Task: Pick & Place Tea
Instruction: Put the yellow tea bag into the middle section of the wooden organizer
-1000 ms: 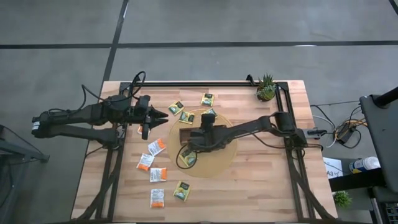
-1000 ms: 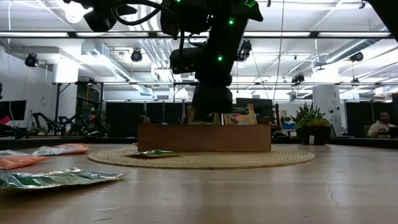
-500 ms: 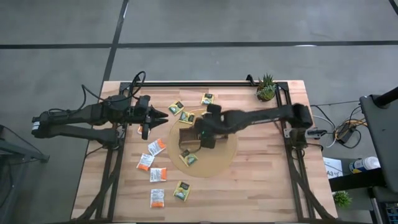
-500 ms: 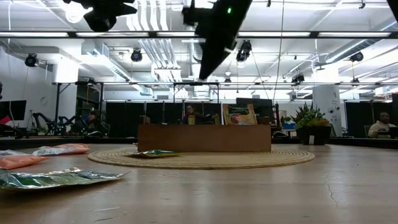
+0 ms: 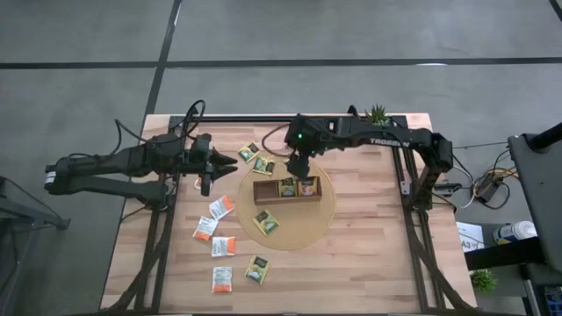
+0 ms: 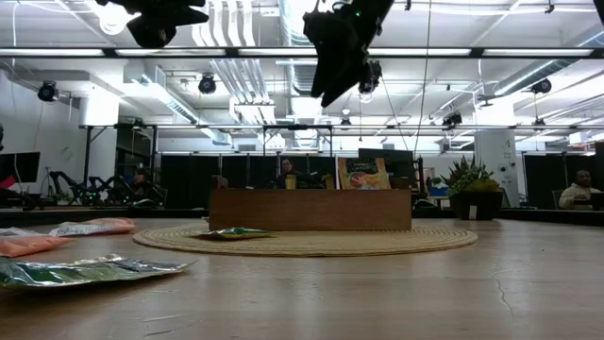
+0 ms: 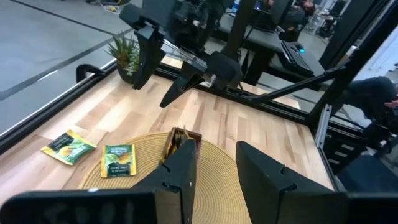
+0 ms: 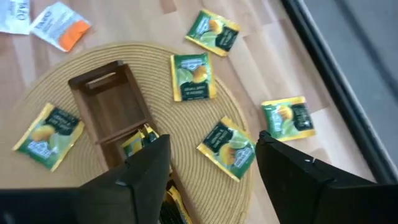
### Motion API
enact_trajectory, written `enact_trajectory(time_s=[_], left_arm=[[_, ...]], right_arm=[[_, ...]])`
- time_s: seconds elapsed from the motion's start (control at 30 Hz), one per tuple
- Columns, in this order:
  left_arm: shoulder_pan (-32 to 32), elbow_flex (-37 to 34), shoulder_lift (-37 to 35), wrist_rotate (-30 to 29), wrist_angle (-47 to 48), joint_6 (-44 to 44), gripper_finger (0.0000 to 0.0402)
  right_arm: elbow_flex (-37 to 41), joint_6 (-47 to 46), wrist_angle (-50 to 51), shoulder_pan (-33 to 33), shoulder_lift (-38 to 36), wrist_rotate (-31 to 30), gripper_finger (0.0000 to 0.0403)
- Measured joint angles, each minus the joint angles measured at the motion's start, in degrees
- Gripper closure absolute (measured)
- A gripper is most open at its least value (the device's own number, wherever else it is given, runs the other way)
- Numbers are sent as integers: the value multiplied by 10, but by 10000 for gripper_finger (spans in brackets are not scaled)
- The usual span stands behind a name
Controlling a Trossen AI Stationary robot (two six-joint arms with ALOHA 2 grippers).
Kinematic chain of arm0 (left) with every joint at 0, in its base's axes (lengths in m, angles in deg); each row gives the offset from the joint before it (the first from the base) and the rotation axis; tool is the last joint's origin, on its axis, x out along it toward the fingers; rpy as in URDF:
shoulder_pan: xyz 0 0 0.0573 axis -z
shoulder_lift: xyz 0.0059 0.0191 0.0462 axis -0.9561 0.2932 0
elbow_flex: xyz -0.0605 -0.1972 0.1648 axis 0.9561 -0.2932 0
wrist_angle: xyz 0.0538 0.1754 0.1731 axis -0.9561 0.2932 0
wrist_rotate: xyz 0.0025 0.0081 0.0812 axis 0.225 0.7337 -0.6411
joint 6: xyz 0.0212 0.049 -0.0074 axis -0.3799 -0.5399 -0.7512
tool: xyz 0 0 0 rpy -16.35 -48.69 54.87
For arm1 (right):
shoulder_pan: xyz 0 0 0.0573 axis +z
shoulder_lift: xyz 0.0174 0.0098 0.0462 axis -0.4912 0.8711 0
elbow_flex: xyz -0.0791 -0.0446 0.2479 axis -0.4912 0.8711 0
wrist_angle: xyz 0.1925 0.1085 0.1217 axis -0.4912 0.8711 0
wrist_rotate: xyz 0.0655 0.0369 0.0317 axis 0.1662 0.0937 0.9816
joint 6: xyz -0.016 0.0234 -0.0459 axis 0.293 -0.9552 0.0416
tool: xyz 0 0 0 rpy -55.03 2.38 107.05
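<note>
Since the earlier frames the right gripper has withdrawn from the wooden tray and now hangs raised above the far edge of the round woven mat, its arm stretched toward the worktop's far side; its jaws stand wide apart and hold nothing. With the arm clear, the tray shows fully: its long axis runs left to right across the mat, the left compartment is bare, and the middle and right compartments each hold upright tea sachets. The left gripper hovers unchanged over the left part of the worktop, pointing toward the mat; its jaws stand partly apart and hold nothing. One yellow-green sachet lies flat on the mat near the tray's front side, turned diagonally. Two more yellow-green sachets lie flat at the mat's far-left edge, one on the mat and one just beyond it, and another lies farther back. Orange-and-white sachets lie flat on the bare wood left of the mat, with one yellow-green sachet near the front. A potted plant stands at the far right corner.
</note>
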Motion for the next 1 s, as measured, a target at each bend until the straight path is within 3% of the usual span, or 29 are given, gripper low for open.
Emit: enact_trajectory(time_s=[0.57, 1.0], left_arm=[[0, 0, 0, -38, 1, -4, 294], [0, 0, 0, -45, 2, -4, 294]], right_arm=[[0, 193, -1, -147, 28, 109, 147], [0, 278, -32, -178, 110, 126, 147]])
